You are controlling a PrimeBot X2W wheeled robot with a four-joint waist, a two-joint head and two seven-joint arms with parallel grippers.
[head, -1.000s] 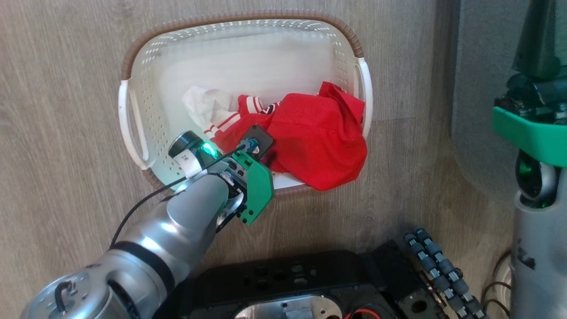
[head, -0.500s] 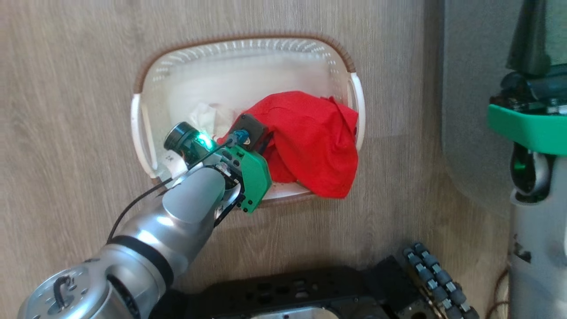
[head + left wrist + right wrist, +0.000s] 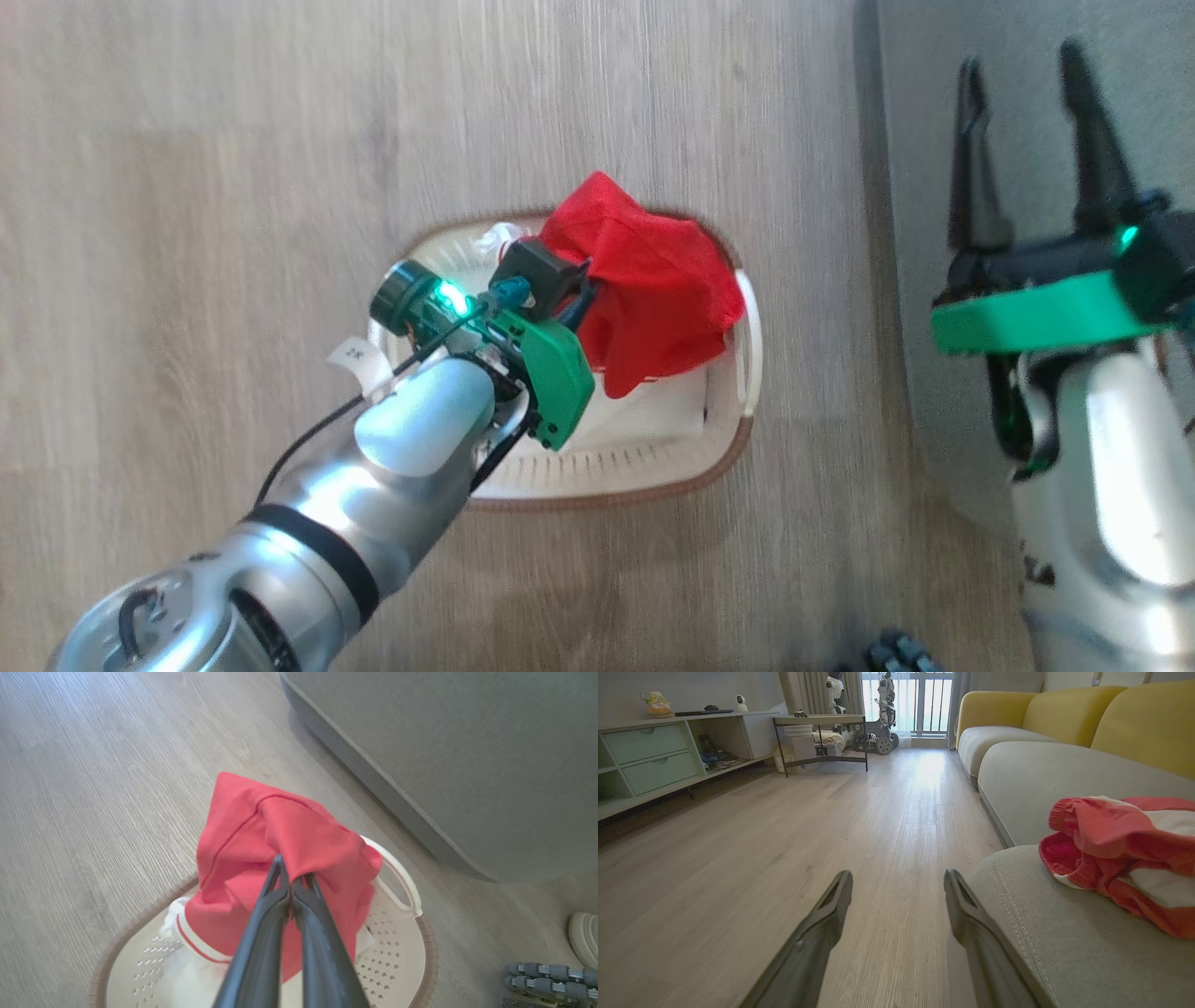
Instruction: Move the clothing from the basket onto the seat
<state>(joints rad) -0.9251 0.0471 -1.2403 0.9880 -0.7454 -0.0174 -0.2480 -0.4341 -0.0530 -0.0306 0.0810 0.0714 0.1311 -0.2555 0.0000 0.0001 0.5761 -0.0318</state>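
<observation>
My left gripper (image 3: pixel 292 877) is shut on a bunch of the bright red clothing (image 3: pixel 252 835) and holds it up above the cream basket (image 3: pixel 411 933). The garment's white-striped hem (image 3: pixel 201 947) hangs down into the basket, and white fabric (image 3: pixel 182 975) lies under it. From the head camera, the red clothing (image 3: pixel 653 289) hangs off my left gripper (image 3: pixel 583 280) over the basket (image 3: pixel 607 462). My right gripper (image 3: pixel 1027 140) stands open over the edge of the grey seat (image 3: pixel 910 103). Another red and white garment (image 3: pixel 1120 854) lies on the seat (image 3: pixel 1041 938), right of my open right gripper (image 3: pixel 899 882).
The grey seat (image 3: pixel 444 742) runs close beside the basket, on its right in the head view. Yellow backrests (image 3: pixel 1134 718) rise behind the cushions. Wood floor (image 3: pixel 831 826) stretches to a cabinet (image 3: pixel 654 751), a low table (image 3: pixel 822 723) and another robot (image 3: pixel 885 700). A pale shoe (image 3: pixel 584 938) sits near my base rollers (image 3: pixel 551 973).
My left gripper has lifted the red clothing up out of the basket. The head camera has risen and shifted, bringing the open right gripper's fingers into view.
</observation>
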